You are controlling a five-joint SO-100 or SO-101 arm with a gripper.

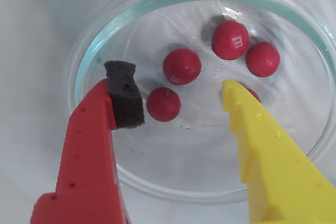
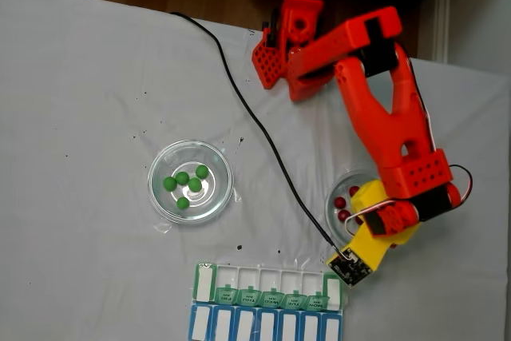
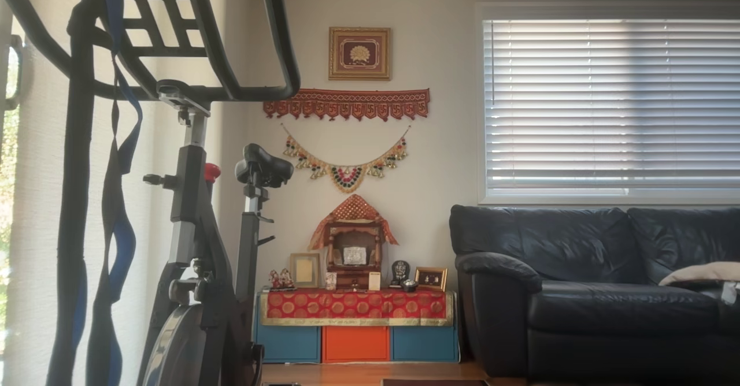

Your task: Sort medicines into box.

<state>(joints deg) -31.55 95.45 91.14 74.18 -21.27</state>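
Jaws spread over the glass dish (image 1: 105, 30), gripper (image 1: 176, 90) holding nothing | red balls (image 1: 181, 66) glossy inside it | fixed view added green balls (image 2: 188, 183), pill box (image 2: 267, 301).

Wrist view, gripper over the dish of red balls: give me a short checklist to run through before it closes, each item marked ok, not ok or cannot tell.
1. Gripper open wide enough for a ball: ok, the red finger and the yellow finger stand well apart.
2. A red ball lies between the fingers: ok, nearer the foam pad.
3. Neighbour ball clear of the grasp: cannot tell, it sits close behind.
4. Fingertips low enough inside the glass dish: cannot tell.
5. Pill box within easy reach: ok, it lies just beside the dish in the fixed view.
6. Target compartment lid open: cannot tell.
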